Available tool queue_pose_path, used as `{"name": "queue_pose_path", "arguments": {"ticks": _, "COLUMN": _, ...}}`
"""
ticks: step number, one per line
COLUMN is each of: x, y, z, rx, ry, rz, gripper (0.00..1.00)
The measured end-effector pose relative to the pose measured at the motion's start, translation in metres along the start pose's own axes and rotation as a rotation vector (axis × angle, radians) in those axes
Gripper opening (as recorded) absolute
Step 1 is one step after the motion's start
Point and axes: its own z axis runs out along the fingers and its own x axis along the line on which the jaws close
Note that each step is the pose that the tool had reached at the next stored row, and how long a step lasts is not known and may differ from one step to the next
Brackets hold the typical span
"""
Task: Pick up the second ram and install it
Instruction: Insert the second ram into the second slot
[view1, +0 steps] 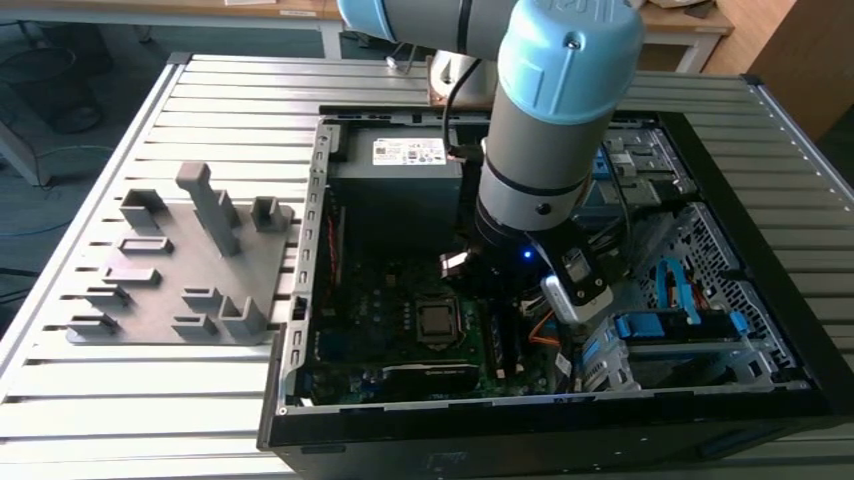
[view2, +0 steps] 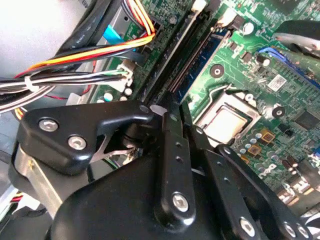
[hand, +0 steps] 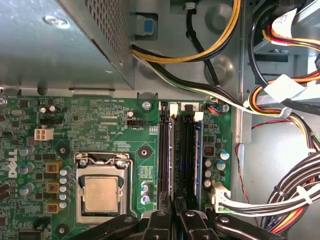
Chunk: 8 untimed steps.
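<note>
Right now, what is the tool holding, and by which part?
Cannot be told: the tool sits over the long black memory slots of the green motherboard.

- slatted metal surface, pale grey, unevenly lit
- wooden desks along the far edge
- dark floor on the exterior view's left
- wooden panel far corner, exterior view's right

Glossy black plastic gripper, matt grey plastic fixture blocks, ribbed bare-metal table, shiny green motherboard
</note>
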Motion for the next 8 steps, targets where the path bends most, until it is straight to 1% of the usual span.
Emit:
{"name": "queue_pose_path", "arguments": {"ticks": 2, "x": 0.0, "y": 0.0, "z": 0.0, "rx": 0.0029, "ry": 0.0001, "rz": 0.0, "gripper": 0.14}}
{"name": "queue_pose_path", "arguments": {"ticks": 5, "x": 0.0, "y": 0.0001, "z": 0.0001, "rx": 0.0134, "ry": 0.0004, "rz": 0.0, "gripper": 0.14}}
{"name": "queue_pose_path", "arguments": {"ticks": 8, "x": 0.0, "y": 0.0, "z": 0.0, "rx": 0.0154, "ry": 0.0005, "rz": 0.0, "gripper": 0.14}}
